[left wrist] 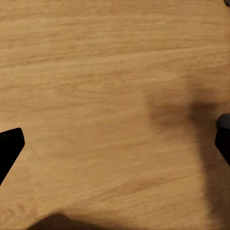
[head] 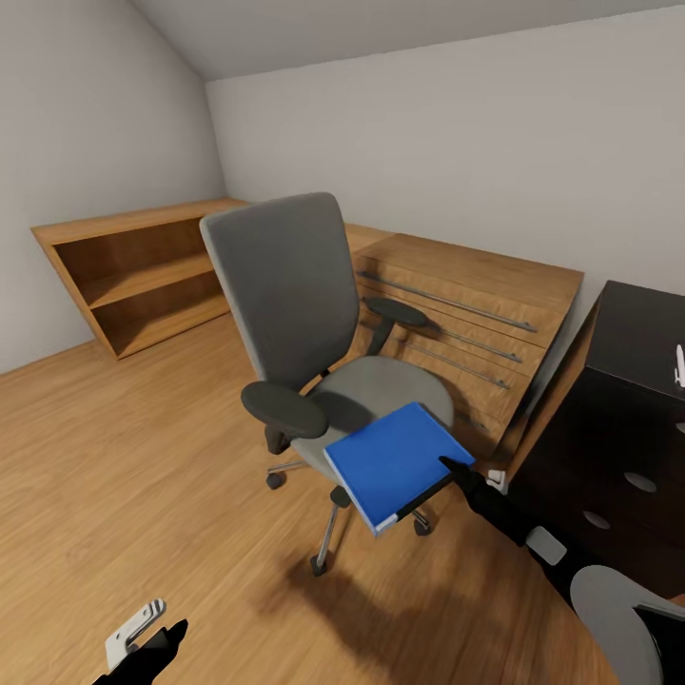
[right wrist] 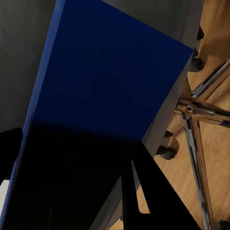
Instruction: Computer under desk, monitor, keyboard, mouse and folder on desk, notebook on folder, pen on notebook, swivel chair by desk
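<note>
Soft even light, faint shadows, edges distorted.

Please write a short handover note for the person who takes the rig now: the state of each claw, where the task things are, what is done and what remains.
Right claw: at the near edge of the folder; whether it grips cannot be told.
Left claw: low over the wood floor, open, holding nothing.
Folder: by the right claw, over the front of the swivel chair's seat; whether held up or resting there cannot be told.
Desk: at the right, black top partly in view.
Done: nothing confirmed.
Left: folder to the desk, then the rest.
</note>
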Robot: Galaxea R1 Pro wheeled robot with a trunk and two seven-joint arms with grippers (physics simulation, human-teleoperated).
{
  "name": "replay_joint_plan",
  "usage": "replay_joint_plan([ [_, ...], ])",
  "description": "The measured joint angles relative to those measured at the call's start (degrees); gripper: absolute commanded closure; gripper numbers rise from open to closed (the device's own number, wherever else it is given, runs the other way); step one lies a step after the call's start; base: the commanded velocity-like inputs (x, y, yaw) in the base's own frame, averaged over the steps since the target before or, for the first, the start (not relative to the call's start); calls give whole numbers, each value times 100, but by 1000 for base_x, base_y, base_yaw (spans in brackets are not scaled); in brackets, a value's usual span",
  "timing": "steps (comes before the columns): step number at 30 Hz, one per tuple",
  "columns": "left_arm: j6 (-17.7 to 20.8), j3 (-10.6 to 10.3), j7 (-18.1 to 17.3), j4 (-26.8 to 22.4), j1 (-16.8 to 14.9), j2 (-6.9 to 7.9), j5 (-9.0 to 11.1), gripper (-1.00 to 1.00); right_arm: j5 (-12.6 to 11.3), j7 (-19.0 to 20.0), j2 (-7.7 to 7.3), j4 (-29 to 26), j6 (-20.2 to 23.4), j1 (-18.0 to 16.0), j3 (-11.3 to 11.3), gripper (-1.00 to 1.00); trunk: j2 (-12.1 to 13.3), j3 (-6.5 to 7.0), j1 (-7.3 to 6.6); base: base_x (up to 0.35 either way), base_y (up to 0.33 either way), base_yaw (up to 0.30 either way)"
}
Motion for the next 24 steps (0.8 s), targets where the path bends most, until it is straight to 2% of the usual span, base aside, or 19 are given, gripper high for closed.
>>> replay_joint_plan([
  [2,0,0,0,0,0,0,0,-100,-3,0,-2,0,2,0,5,100,0,0,0,0,0,0],
  [8,0,1,0,-1,0,0,0,-100,9,-12,-4,12,-11,3,123,100,239,106,-131,0,0,0],
  [24,-3,0,0,0,0,0,0,-100,9,-3,-4,74,-14,3,136,100,881,394,-482,0,0,0],
])
